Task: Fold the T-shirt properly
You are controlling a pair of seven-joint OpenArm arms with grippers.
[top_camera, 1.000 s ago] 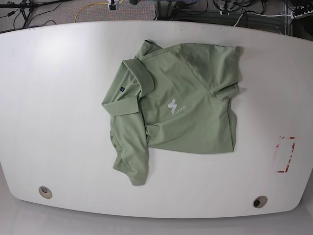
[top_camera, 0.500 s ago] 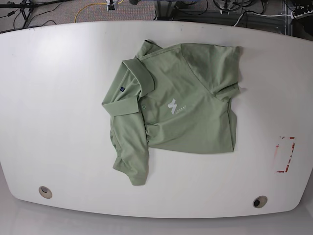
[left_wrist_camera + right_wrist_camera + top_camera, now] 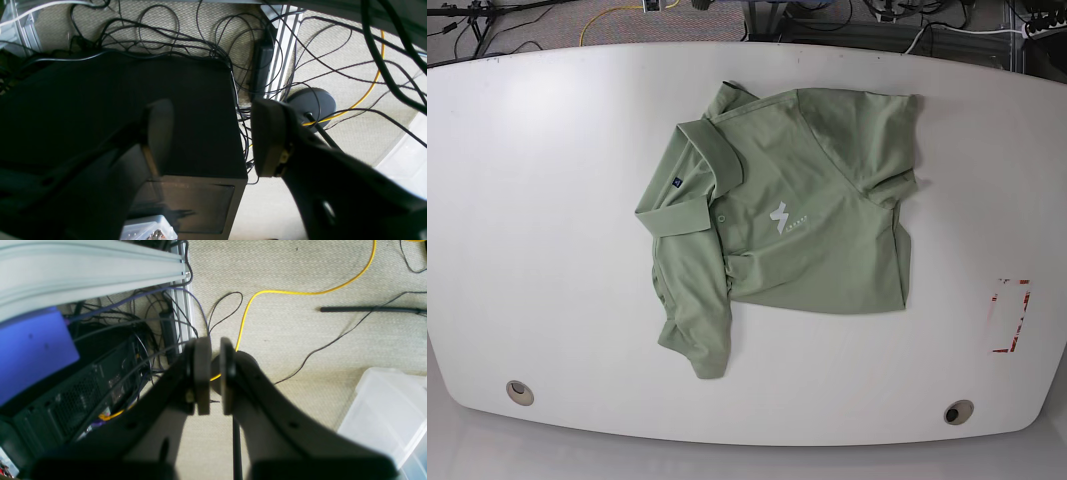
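The T-shirt (image 3: 797, 225) lies face up in the middle of the white table (image 3: 547, 220) in the base view. Its ribbed collar (image 3: 702, 175) points left and the white logo (image 3: 779, 217) shows. One sleeve (image 3: 877, 125) spreads toward the upper right; another part (image 3: 697, 325) hangs toward the front left. Neither gripper appears over the table. In the left wrist view my left gripper (image 3: 213, 133) stands open above the floor, with nothing between its fingers. In the right wrist view my right gripper (image 3: 214, 373) is shut and empty, also over the floor.
Two round grommets (image 3: 519, 392) (image 3: 958, 411) sit near the table's front edge. A red-marked patch (image 3: 1009, 315) is at the right. Off the table are tangled cables, a black box (image 3: 133, 110), a yellow cable (image 3: 267, 293) and a clear plastic bin (image 3: 390, 413).
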